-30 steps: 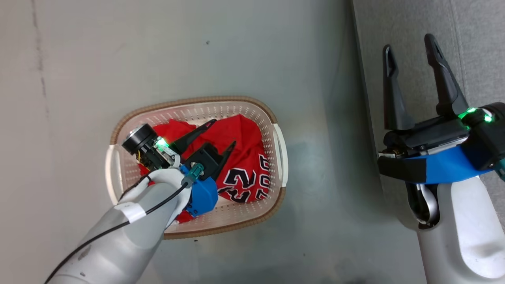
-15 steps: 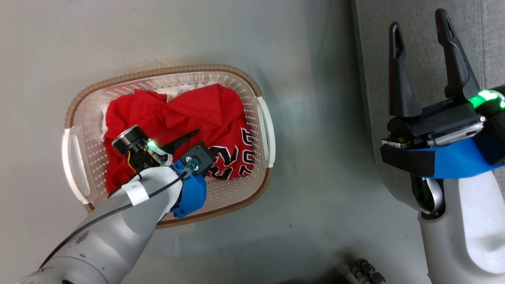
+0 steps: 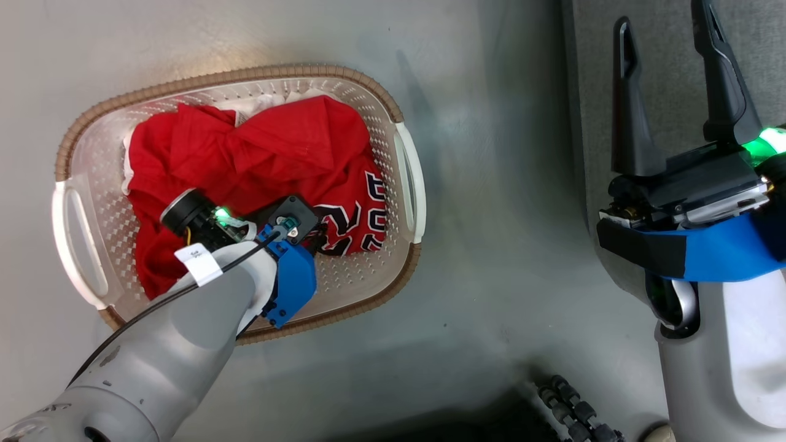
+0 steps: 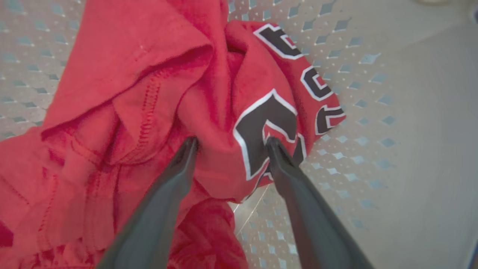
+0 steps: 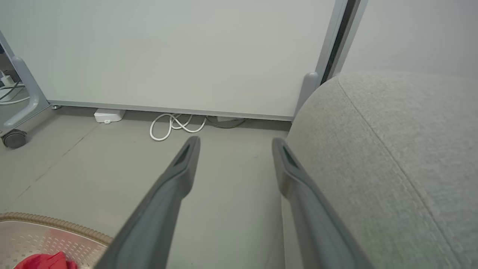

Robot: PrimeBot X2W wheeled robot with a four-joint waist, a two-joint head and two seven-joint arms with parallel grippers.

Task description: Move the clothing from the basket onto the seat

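Perforation runs all over the cream plastic laundry basket [image 3: 101, 166] at the left of the head view. Its oval wall is topped by a brown woven-look rim, with a looped white handle at either end. We see the crumpled bright red clothing [image 3: 276, 147] lying inside it, soft and deeply folded. White cloth shows at the far edge, and the black-and-white numerals [image 3: 353, 221] of a jersey lie toward the right handle. The pale left arm reaches down into the basket, and its blue wrist cover and camera block hide the fingers from above.

From the left wrist we get what the head camera lacks. The left hand [image 4: 231, 141] is released, its two long dark fingers spread. Both tips press into the knit cloth with a bulging fold between them, and the tip at that view's right sits on a numeral. Stitched seams show close up.

Smooth grey floor [image 3: 491, 184] separates the basket from the right arm. The right hand [image 3: 663, 31] hangs released, fingers parted, above the edge of the large grey fabric sofa [image 5: 392, 149]. Its wrist camera adds the sofa's rounded, coarse-woven corner with a seam, a white wall panel [image 5: 168, 48] and a looped white cable [image 5: 177, 125] on the floor.
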